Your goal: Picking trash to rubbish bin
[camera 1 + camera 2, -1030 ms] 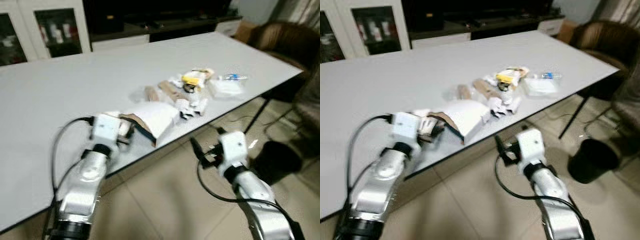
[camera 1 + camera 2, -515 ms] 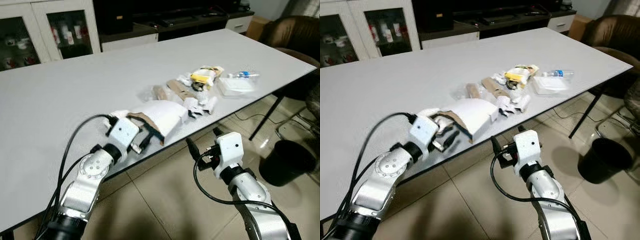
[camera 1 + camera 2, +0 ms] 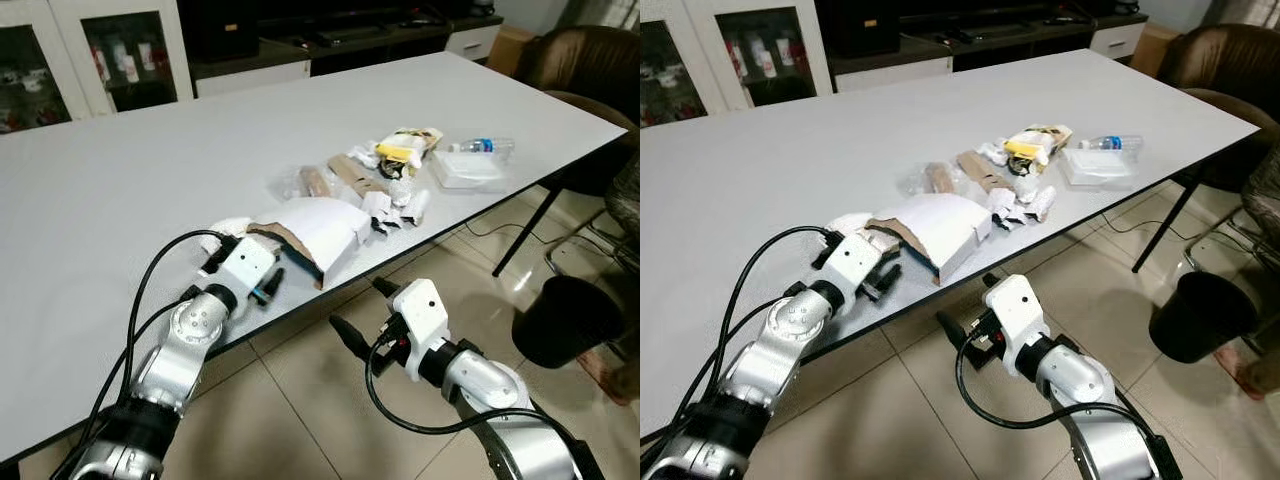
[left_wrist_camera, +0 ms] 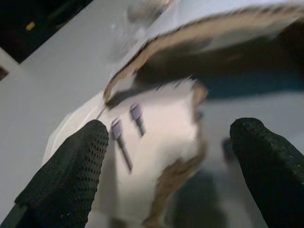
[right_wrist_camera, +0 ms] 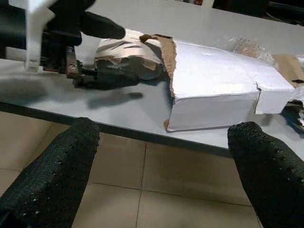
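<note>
A torn white cardboard box [image 3: 322,228] lies near the table's front edge, with a crumpled white-and-brown paper wad [image 4: 152,142] at its ripped end. My left gripper [image 3: 246,272] is open, one finger on each side of that wad [image 5: 124,51], not closed on it. Further right lies a heap of wrappers and cardboard scraps [image 3: 392,168]. My right gripper [image 3: 362,310] is open and empty, out past the table edge over the floor, facing the box [image 5: 213,90]. A black rubbish bin [image 3: 562,322] stands on the floor at the right.
A plastic bottle [image 3: 482,146] and a clear container [image 3: 466,170] lie beyond the heap. A brown chair [image 3: 585,60] stands at the table's far right end. Table legs [image 3: 520,225] slant down near the bin. Glass cabinets [image 3: 110,50] line the back wall.
My right arm has swung left and lower, out past the table's edge, turning toward the box. The left gripper stays at the wad, shifted slightly. The camera has moved a little.
</note>
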You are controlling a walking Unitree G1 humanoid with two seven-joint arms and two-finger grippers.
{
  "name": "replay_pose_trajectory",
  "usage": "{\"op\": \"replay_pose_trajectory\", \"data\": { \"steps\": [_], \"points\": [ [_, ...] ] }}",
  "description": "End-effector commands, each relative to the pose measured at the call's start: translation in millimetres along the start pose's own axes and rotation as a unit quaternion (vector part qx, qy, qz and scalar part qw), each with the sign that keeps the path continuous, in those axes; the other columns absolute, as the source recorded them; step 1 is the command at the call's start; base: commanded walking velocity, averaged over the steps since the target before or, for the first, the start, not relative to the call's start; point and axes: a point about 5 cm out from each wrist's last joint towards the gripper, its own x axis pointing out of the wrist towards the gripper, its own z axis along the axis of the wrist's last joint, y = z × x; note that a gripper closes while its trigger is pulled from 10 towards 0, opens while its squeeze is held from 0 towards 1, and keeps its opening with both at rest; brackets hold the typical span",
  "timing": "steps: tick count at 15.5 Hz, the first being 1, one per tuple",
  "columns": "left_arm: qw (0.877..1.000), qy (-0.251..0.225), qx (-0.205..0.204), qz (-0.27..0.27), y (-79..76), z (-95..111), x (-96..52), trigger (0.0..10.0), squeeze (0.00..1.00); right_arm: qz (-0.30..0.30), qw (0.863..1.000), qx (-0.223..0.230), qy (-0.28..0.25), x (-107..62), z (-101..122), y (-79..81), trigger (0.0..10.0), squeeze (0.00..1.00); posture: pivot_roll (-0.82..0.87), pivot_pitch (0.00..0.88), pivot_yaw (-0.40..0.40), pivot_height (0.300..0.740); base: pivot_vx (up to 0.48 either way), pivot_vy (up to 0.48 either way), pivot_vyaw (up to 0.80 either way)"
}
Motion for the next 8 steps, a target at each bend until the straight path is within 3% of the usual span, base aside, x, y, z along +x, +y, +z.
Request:
{"op": "replay_pose_trajectory", "data": {
  "steps": [1,8],
  "points": [
    [1.000,-0.011,0.012,0.004,0.4,7.6,5.5,10.0,0.00,0.006,1.000,-0.005,-0.001,-1.6,3.5,-0.7,10.0,0.00,-0.12,0.000,-0.068,0.740,0.000,0.000,0.00],
    [0.997,-0.002,0.061,0.047,-0.2,3.7,27.8,10.0,0.00,0.008,1.000,-0.014,0.008,-4.1,1.7,3.2,10.0,0.00,-0.15,0.000,-0.061,0.740,0.000,0.000,0.00]
  ]
}}
